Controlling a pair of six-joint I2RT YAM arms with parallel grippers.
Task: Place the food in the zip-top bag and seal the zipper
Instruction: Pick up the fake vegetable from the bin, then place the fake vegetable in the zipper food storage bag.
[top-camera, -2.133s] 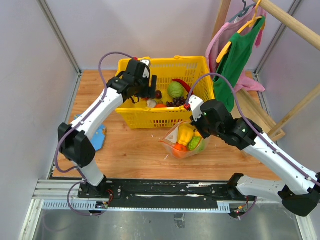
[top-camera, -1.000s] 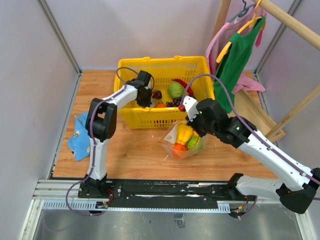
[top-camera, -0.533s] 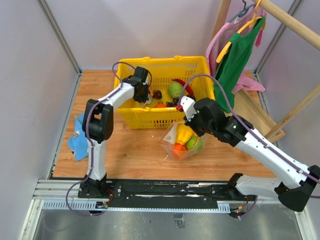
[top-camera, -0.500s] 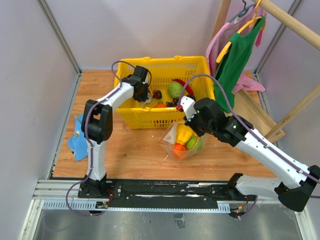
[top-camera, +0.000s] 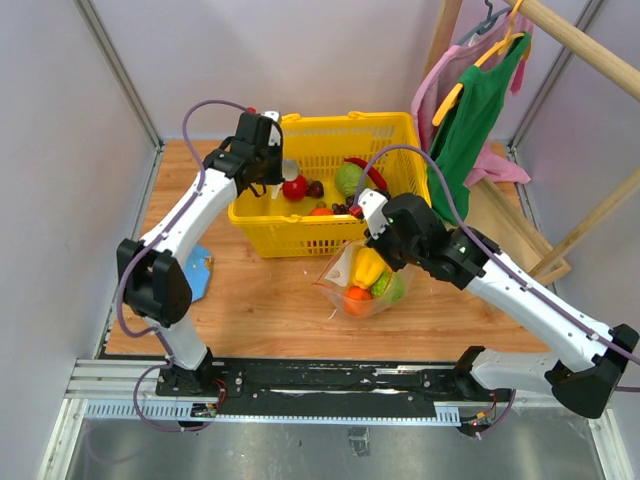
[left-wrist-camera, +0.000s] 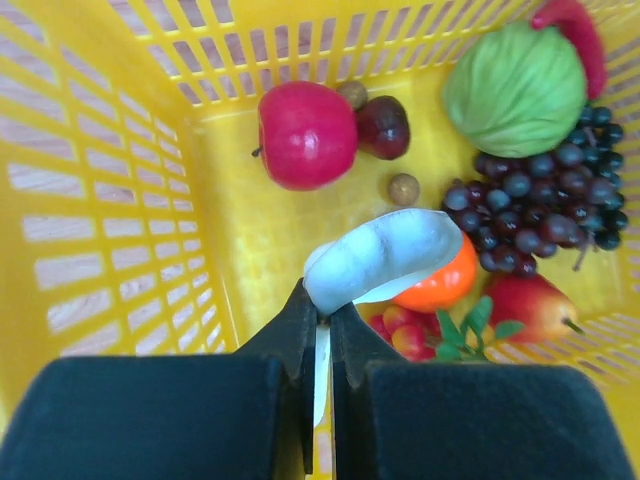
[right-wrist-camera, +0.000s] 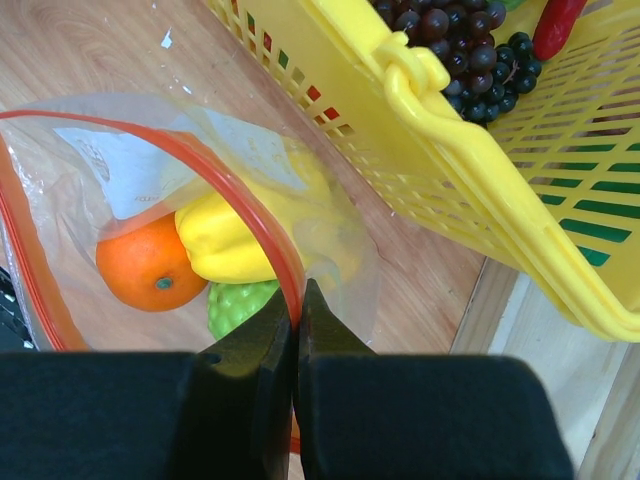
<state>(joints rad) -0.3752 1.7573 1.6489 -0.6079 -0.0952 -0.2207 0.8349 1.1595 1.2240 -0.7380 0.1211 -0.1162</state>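
On the counter (top-camera: 270, 300), the right fingers (right-wrist-camera: 312, 322) are clenched on the zipper (right-wrist-camera: 240, 205) of the zip-top bag (right-wrist-camera: 335, 250), propping its mouth open over an orange (right-wrist-camera: 146, 262), yellow bell pepper (right-wrist-camera: 225, 245) and green piece (right-wrist-camera: 238, 305). So thin a pinch could slip, letting the mouth sag shut. Farther back, the left fingers (left-wrist-camera: 303, 315) grasp a pale curved piece (left-wrist-camera: 385, 255) by its edge above the yellow basket (left-wrist-camera: 100, 200). It may twist loose in transit or snag the bag's rim.

This is a robotics lab cell: the left arm (top-camera: 185, 215) and right arm (top-camera: 530, 305) stand bolted to a metal rail (top-camera: 110, 385) beside a wooden table (top-camera: 260, 310) enclosed by plain grey panels (top-camera: 60, 130).
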